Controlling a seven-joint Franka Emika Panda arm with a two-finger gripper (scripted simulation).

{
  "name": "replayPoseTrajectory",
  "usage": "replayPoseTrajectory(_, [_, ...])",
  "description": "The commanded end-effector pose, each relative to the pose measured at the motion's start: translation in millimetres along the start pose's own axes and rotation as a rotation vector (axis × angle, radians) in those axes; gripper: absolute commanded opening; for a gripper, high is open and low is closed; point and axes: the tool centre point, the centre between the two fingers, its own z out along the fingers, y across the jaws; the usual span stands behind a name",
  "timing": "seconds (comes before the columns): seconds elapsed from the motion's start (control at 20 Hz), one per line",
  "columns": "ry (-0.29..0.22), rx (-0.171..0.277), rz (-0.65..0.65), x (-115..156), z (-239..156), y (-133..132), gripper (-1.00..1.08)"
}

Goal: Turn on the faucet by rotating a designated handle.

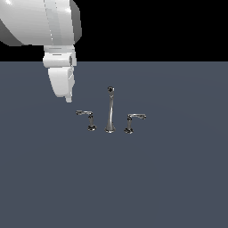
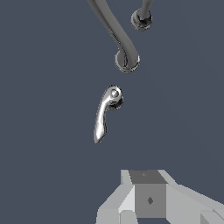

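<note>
Glossy chrome faucet (image 1: 110,113), matt grey floor (image 1: 169,178)

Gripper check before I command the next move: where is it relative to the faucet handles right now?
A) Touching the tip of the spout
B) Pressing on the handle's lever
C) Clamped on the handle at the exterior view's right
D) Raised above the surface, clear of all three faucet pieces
D. In the exterior view the gripper hangs up beside the handle and the spout, touching neither; in the wrist view bare surface separates it from the handle.
</note>
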Motion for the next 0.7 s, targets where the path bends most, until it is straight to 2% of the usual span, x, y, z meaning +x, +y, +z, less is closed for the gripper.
replayPoseTrajectory(0.0, [0.001, 0.001, 0.062, 5.9, 14.2, -13.9, -1.00])
replayPoseTrajectory(0.35, [0.000, 0.002, 0.219, 24.7, 48.4, -47.7, -1.00])
replayPoseTrajectory(0.65, [-0.003, 0.003, 0.312, 38.2, 67.6, -66.4, -1.00])
